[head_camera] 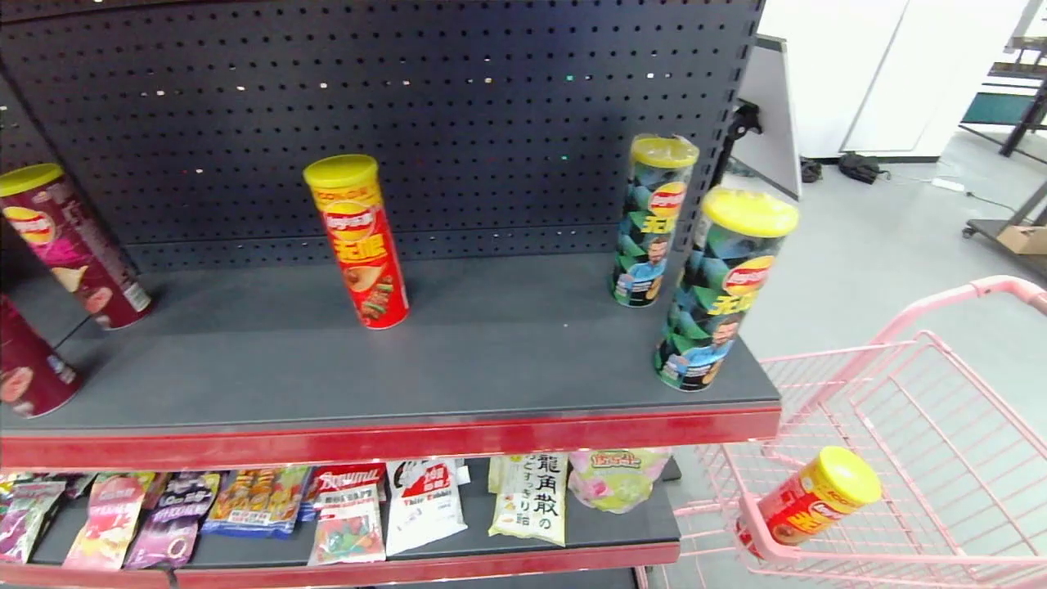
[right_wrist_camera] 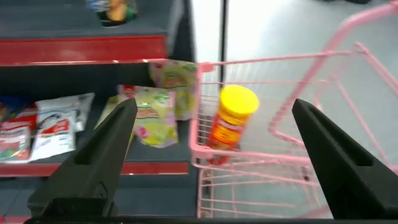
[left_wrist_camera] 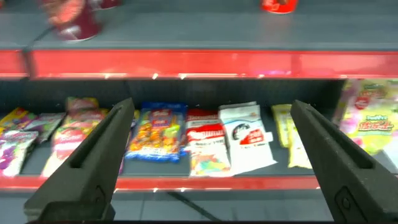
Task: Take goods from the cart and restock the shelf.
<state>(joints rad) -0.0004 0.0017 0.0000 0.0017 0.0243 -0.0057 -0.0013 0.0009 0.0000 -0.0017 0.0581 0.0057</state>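
Observation:
A red chip can with a yellow lid [head_camera: 811, 496] [right_wrist_camera: 231, 122] leans inside the pink wire cart [head_camera: 941, 458] [right_wrist_camera: 292, 168], at its corner nearest the shelf. On the dark upper shelf [head_camera: 458, 360] stand a red can [head_camera: 357, 240], two green-black cans [head_camera: 654, 221] [head_camera: 720, 286] at the right end, and two maroon cans [head_camera: 65, 245] at the left. My right gripper [right_wrist_camera: 214, 174] is open, short of the cart, with the red can framed between its fingers. My left gripper [left_wrist_camera: 211, 168] is open, facing the lower shelf's snack bags [left_wrist_camera: 205, 137].
The lower shelf [head_camera: 507, 540] holds a row of snack bags propped up, with a green-pink bag [head_camera: 619, 478] [right_wrist_camera: 155, 106] at its right end beside the cart. A red lip [head_camera: 393, 442] runs along the upper shelf's front. Open grey floor lies right of the shelf.

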